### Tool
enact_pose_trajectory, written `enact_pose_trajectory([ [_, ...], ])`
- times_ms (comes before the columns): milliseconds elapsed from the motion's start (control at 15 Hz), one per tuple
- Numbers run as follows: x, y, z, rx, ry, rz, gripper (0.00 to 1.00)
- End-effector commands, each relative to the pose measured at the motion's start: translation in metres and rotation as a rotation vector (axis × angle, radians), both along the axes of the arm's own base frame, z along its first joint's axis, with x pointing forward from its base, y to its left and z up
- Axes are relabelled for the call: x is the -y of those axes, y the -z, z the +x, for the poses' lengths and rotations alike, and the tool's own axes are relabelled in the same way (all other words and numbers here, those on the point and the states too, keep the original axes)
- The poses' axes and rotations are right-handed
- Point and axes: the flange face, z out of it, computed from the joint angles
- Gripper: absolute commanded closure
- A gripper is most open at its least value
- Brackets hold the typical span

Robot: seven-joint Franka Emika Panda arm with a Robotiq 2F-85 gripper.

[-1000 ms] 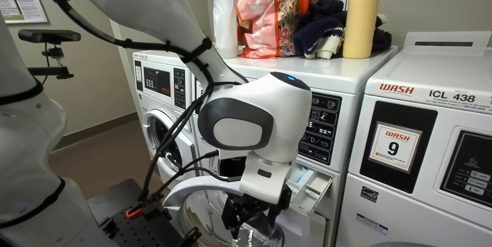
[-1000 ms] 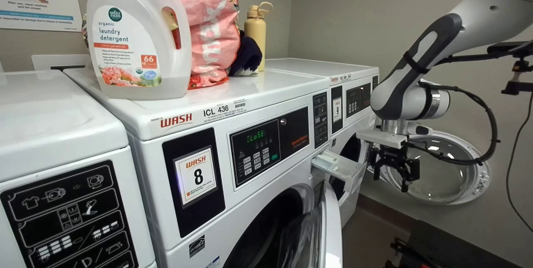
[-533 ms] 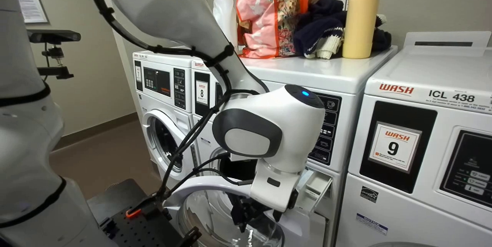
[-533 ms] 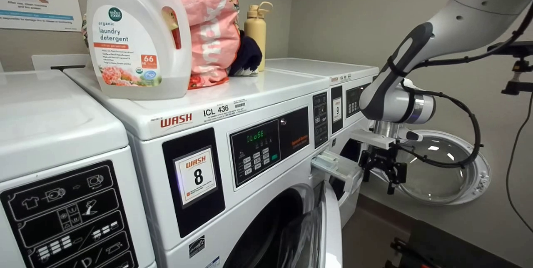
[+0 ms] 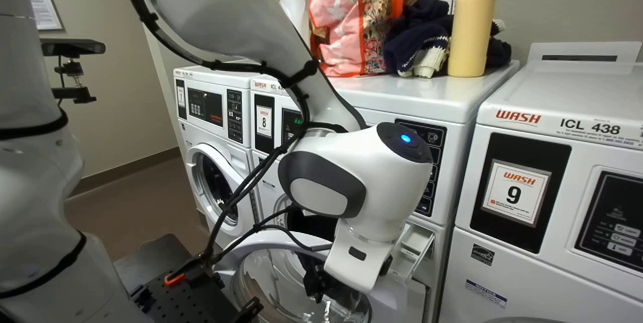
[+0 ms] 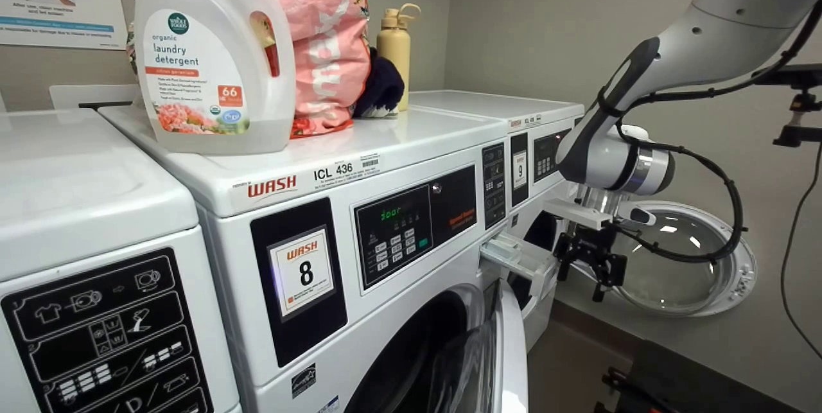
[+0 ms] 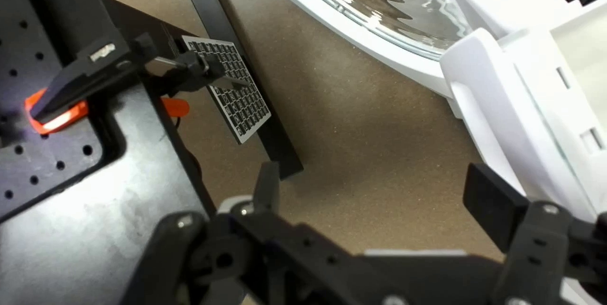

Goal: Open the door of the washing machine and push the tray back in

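Note:
The white washing machine, marked 8, shows in both exterior views, partly behind my arm. Its round door stands open; the rim and clear glass also show in an exterior view and in the wrist view. The white tray is pulled out above the door's hinge side; it also shows in an exterior view and at right in the wrist view. My gripper is open and empty before the tray's front. In the wrist view one finger overlaps the tray's front; touching cannot be told.
A detergent bottle, a pink bag and a yellow bottle stand on the washer. Another round door is open behind my gripper. A black perforated platform and a checkered board lie near the arm's base.
My arm has moved toward the tray over the last second, mostly in the first half. The gripper stays open; tray and door have not moved. The washer's display changes from "CLOSE" to "door".

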Motion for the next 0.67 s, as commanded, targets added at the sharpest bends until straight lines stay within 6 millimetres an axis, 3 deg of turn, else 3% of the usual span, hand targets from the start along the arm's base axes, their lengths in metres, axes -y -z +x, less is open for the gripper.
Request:
enact_pose_trajectory([
  [0,0.002,0.001,0.021,0.065,-0.002,0.010,0.00],
  [400,0.003,-0.013,0.021,0.136,-0.025,0.011,0.00],
  [600,0.002,-0.027,0.045,0.205,-0.052,-0.002,0.00],
])
